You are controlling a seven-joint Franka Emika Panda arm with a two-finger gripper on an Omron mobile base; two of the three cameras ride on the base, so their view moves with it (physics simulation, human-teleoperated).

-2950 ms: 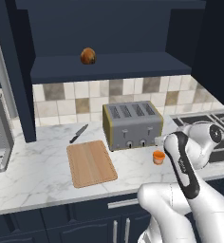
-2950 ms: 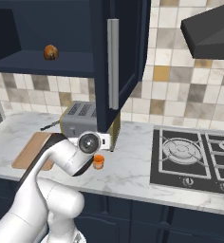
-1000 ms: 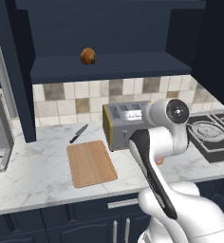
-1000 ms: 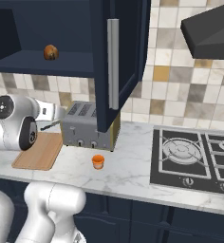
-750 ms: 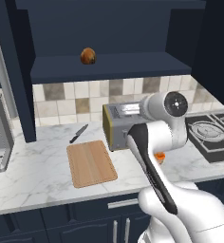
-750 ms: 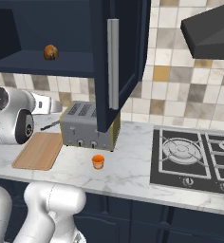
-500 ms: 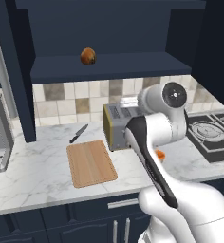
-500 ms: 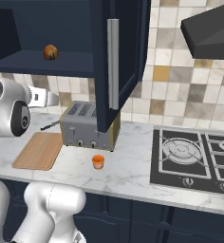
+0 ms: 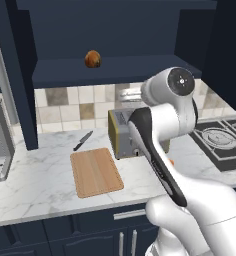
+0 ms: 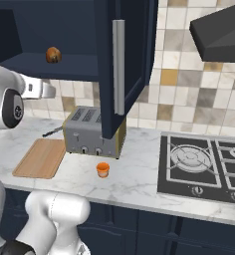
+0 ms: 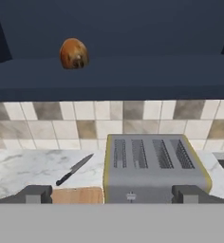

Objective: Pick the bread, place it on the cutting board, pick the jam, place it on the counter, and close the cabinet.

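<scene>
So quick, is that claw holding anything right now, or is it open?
Claw: open, holding nothing; the bread sits up in the cabinet.

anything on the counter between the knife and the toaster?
Bare marble in the hand view between the knife and the toaster; the cutting board's edge sits just nearer the camera, below that gap.

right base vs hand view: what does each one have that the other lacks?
Right base view alone: the jam on the counter, the range hood and the open cabinet door.
Hand view alone: a clear look at the finger tips spread wide.
Both: the bread on the cabinet shelf, the toaster, the stove, the gripper, the knife and the cutting board.
</scene>
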